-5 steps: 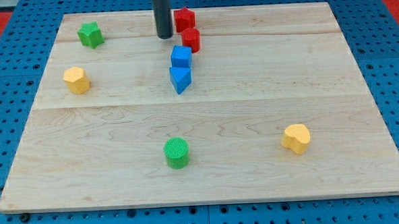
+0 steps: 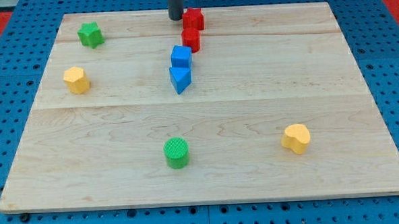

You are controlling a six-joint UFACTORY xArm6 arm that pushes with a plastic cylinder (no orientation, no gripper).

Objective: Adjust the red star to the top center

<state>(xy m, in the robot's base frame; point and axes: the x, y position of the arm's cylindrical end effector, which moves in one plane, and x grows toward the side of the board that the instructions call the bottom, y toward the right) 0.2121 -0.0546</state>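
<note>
The red star (image 2: pixel 193 19) sits near the top edge of the wooden board (image 2: pixel 265 75), about at its centre. My tip (image 2: pixel 176 18) stands just to the star's left, close to it or touching it. A second red block (image 2: pixel 191 39) lies right below the star. A blue block (image 2: pixel 181 57) and a blue triangle (image 2: pixel 180 79) lie below that, in a column.
A green star (image 2: pixel 90 34) is at the top left and a yellow block (image 2: pixel 77 79) below it. A green cylinder (image 2: pixel 176 153) is at bottom centre. A yellow heart-like block (image 2: pixel 296 138) is at the lower right.
My tip has moved up and to the right, from left of the two red blocks to beside the star. The red star has shifted slightly to the right.
</note>
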